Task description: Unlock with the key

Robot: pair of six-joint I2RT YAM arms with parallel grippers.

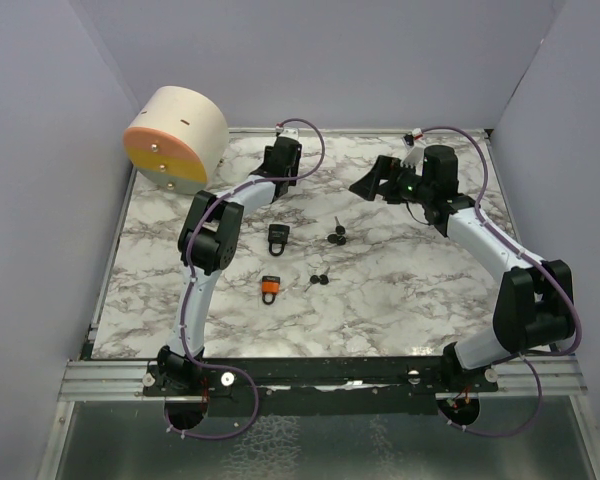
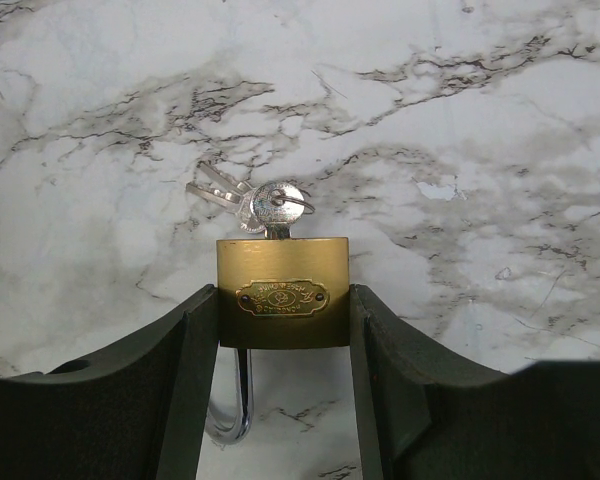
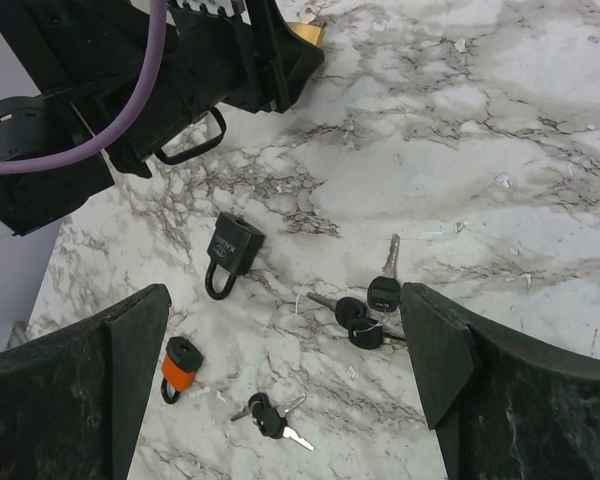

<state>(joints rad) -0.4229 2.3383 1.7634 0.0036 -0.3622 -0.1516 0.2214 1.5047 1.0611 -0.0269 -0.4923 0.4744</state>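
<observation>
Left tool [image 2: 283,305] clamps the rectangular brass padlock [image 2: 283,270]; silver key [image 2: 277,205] sits in it at 12 o'clock. Right tool [image 3: 285,305] gapes wide, empty. Next, probably: let go of the opened padlock.

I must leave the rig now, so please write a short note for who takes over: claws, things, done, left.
Left claw: shut on the brass padlock.
Right claw: open, empty; before it lie the black padlock, orange padlock and loose keys.
Done: a key sits in the brass padlock's keyhole.
Left: set the padlock down; the shackle is already free.
</observation>
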